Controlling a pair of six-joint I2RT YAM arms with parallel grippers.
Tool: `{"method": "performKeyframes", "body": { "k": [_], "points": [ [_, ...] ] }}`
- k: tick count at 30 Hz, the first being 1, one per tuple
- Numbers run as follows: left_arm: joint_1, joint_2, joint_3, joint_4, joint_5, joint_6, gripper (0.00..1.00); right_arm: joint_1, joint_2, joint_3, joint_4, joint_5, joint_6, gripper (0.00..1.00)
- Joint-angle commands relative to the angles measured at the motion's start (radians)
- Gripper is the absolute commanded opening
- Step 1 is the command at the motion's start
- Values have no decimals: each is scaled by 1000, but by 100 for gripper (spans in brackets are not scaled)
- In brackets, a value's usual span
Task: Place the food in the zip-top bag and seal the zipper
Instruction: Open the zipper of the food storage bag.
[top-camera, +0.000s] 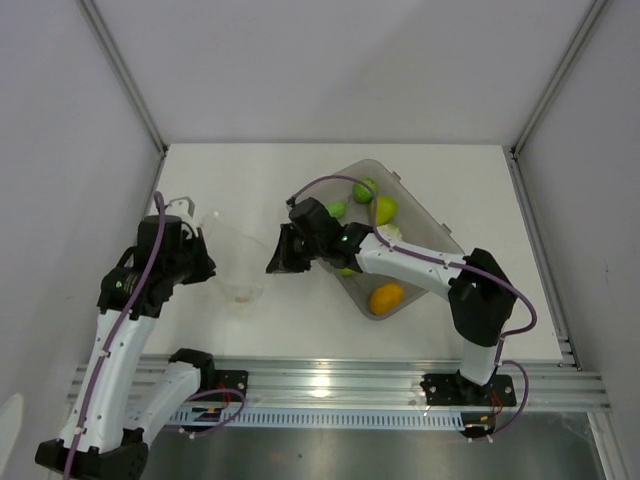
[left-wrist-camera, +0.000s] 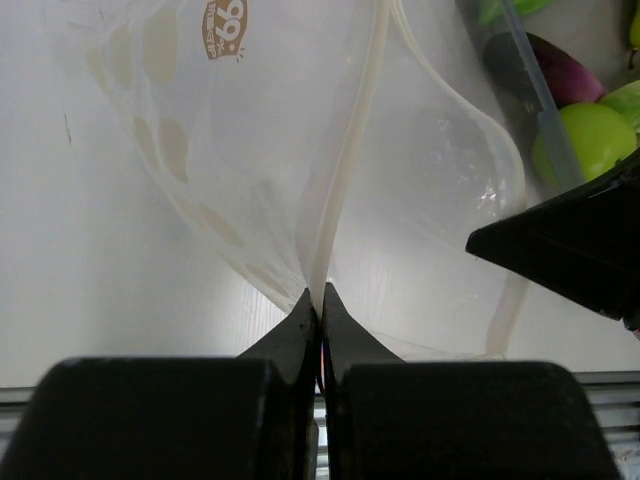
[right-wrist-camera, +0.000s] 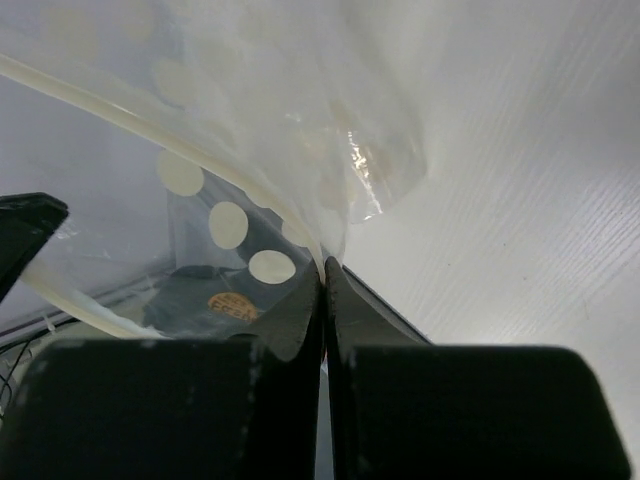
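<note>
Left gripper (left-wrist-camera: 320, 298) and right gripper (right-wrist-camera: 323, 270) each clamped tight on the bag (top-camera: 235, 262) at its zipper (left-wrist-camera: 350, 150), bag slung between them; food (top-camera: 385, 209) lies in bin (top-camera: 430, 208).

The left arm (top-camera: 115, 330) climbs from its base at the near-left corner and bends inward, its wrist turned so the left gripper (top-camera: 205, 252) points to the right. The right arm (top-camera: 420, 262) folds at a raised elbow and stretches its forearm far to the left. The right gripper (top-camera: 282, 250) faces the other one, near but apart. Both pairs of jaws are pressed tight together, each pinching an edge of the zip-top bag (left-wrist-camera: 430, 180).
</note>
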Motion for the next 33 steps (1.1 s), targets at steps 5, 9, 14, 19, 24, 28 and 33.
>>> {"method": "performKeyframes", "body": {
  "k": [5,9,14,19,24,28,33],
  "points": [
    [-4,-43,66,10,-9,-10,1,3,20,0,39,-86,22,0],
    [-4,-129,126,23,-52,-26,1,31,32,68,47,-149,30,0],
    [-4,-117,233,-26,-75,0,3,71,51,66,263,-354,225,0],
    [-4,-29,212,-33,-23,3,2,54,43,58,233,-314,209,0],
    [-4,-19,6,83,98,-48,1,16,29,16,33,-154,57,0],
    [-4,-6,-110,160,151,-65,1,-1,17,-26,-63,-7,-24,0],
    [-4,10,-143,203,204,-65,1,6,16,-27,-157,133,-92,0]
  ]
}}
